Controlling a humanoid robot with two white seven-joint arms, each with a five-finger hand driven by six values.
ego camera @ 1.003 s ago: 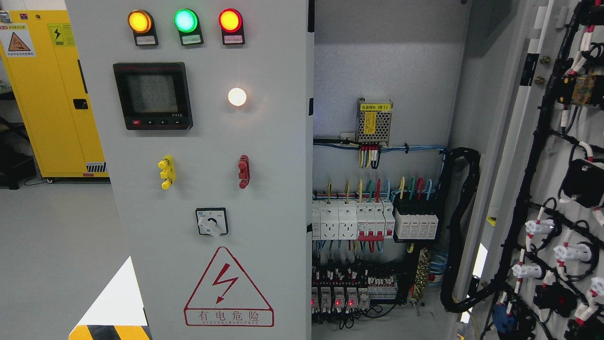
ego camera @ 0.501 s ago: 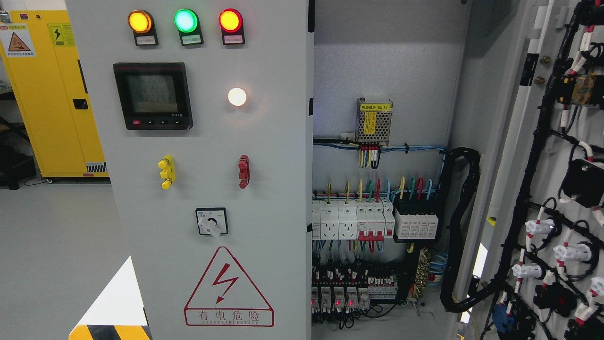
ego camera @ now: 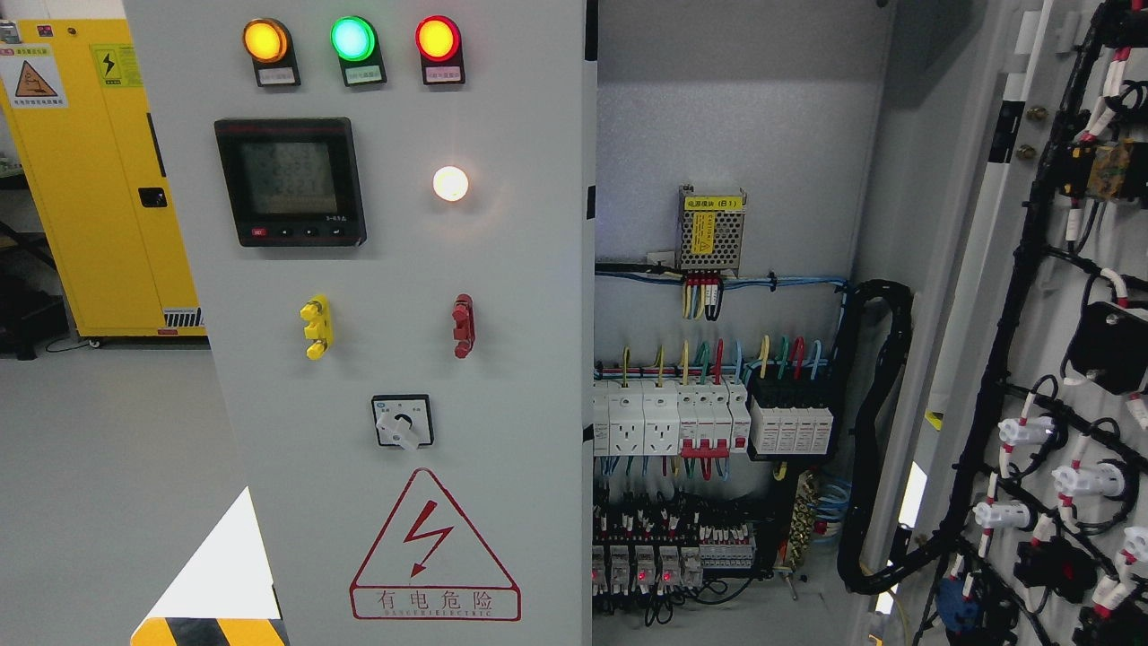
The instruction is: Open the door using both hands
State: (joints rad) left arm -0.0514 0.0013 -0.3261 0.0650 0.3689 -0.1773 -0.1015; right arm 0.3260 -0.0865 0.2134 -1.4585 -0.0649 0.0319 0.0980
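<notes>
Hands: neither robot hand is showing in the head view, so their state cannot be told.
Right door point(ego camera: 1031, 359): it is standing swung wide open at the right of the picture, its inner face turning toward the camera, carrying black wiring looms point(ego camera: 1004, 296) and white connectors point(ego camera: 1022, 435).
Left door point(ego camera: 404, 314): it is sitting shut, filling the left-centre of the view, its right edge bordering the open bay.
Cabinet interior point(ego camera: 726, 135): it is lying exposed between the two doors, grey back wall above, components below.
Lamps: amber point(ego camera: 265, 40), green point(ego camera: 352, 39) and red point(ego camera: 437, 39) are glowing in a row along the top; a white lamp point(ego camera: 450, 183) is glowing just right of the meter point(ego camera: 290, 181).
Handles: a yellow one point(ego camera: 316, 327) and a red one point(ego camera: 463, 325) are sitting side by side below the meter.
Selector switch point(ego camera: 403, 422): it is sitting just above the warning triangle.
Warning triangle point(ego camera: 434, 547): it is showing a red lightning bolt and reading "有电危险"; the smaller line beneath is too fine to read surely.
Power supply point(ego camera: 712, 229): its yellow label is ending in "(B1)"; other print is too small.
Breakers point(ego camera: 708, 417): a white row is sitting mid-bay, coloured wires rising from it.
Yellow cabinet point(ego camera: 90, 179): it is standing at far left, well apart, bearing hazard stickers.
</notes>
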